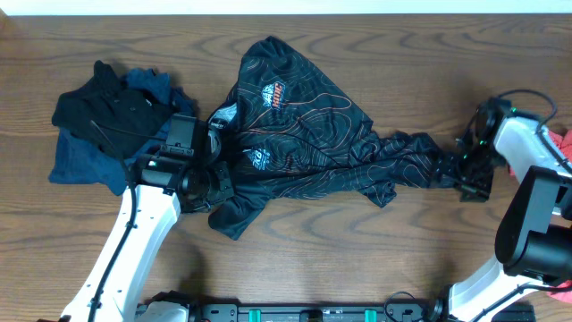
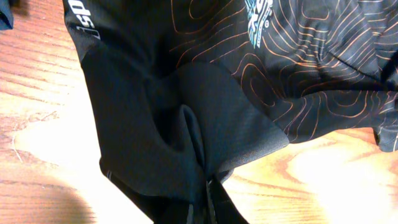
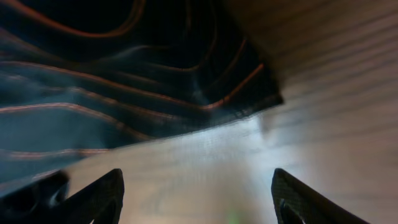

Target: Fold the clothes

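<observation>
left arm: white link runs up from the table's near edge. The left gripper (image 1: 214, 174) sits at the lower left edge of the jersey (image 1: 304, 134), just beside a pile of dark clothes (image 1: 98, 125).
left claw: clamped on a fold of the jersey's plain black fabric. In the wrist view the cloth bunches into a pleat (image 2: 193, 134) at the pinch.
right arm: at the right side of the table (image 1: 375, 259), wrist bent down. The right gripper (image 1: 460, 174) is low over the wood, pointing at the jersey's right tip.
right claw: fingers (image 3: 99, 196) spread wide, bare wood between them, nothing held.
jersey: crumpled mid-table, logos up, between the two grippers. Its right end narrows to a tail toward the right gripper.
hidden: left fingertips are mostly buried in cloth, and from overhead the gripper body covers the pinch.
unclear: the right wrist view is blurred. The jersey edge lies just ahead of the tips; contact can't be told.
cut off: white lettering (image 2: 84, 15) runs off the top of the left wrist view. A red thing (image 1: 563, 143) at the right edge can't be identified.
</observation>
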Robot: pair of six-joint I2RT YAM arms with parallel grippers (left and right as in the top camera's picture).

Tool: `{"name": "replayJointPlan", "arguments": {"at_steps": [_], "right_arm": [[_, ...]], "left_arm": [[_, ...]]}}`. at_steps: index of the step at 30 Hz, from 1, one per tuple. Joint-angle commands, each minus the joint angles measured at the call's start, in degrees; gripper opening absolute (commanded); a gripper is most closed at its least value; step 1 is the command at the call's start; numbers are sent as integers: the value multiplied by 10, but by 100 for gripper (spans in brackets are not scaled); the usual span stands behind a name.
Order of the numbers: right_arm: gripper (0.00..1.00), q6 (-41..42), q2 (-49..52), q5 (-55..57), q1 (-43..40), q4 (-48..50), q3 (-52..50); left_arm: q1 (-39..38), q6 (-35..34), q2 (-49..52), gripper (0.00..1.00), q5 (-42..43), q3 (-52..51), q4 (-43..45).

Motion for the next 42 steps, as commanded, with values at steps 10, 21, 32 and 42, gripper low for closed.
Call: {"name": "replayJointPlan", "arguments": {"at_steps": [10, 21, 32, 42], "right_arm": [[60, 71, -12, -2, 2, 202, -94], [2, 74, -12, -2, 2, 204, -97], [1, 39, -141, -3, -26, 37, 63], [1, 33, -294, -2, -71, -108, 306]], "left_arm": [[3, 10, 4, 6, 1, 10, -2], [3, 10, 4, 6, 1, 10, -2], [3, 55, -28, 6, 1, 119, -31], [10, 79, -67, 6, 1, 370, -34]]}}
